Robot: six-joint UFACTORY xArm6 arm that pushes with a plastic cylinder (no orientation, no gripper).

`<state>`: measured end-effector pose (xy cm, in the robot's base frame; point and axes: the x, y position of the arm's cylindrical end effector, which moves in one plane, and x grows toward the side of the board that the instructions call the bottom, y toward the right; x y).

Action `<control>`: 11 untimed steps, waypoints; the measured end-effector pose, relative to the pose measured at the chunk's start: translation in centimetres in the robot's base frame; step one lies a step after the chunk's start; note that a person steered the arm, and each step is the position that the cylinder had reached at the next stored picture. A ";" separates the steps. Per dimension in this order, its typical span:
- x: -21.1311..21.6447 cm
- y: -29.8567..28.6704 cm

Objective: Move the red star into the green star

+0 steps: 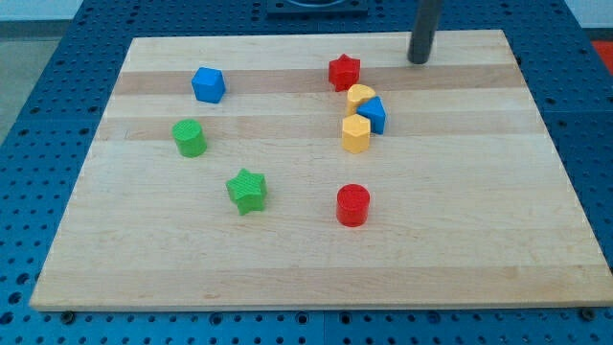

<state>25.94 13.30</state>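
step in hand: you are at the approach, by the look of it; my tip stands on the bench near the view's top edge, to the view's right of the red star and apart from it, touching no block.
tool: you have no jaws to report here, only a straight dark rod whose tip rests free on the wood, clamped on nothing.
red star: it sits near the view's top, just above a tight cluster of yellow and blue blocks.
green star: it lies well apart, toward the view's lower left of the red star.
next move: you would likely need the tip brought round to the red star's upper right side, then a push down and to the view's left; judge the line so the star clears the upper yellow block just beside it.
count, red: two, the star and a red cylinder.
count, green: two, the star and a green cylinder.
count, blue: two, a blue block at the view's upper left and a blue block in the cluster.
count, yellow: two, the upper one and a yellow hexagonal block.
count, all: eight blocks, one rod.
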 end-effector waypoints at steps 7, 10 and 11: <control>6.1 -12.1; 11.7 -12.0; 13.5 -14.5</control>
<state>39.40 -1.24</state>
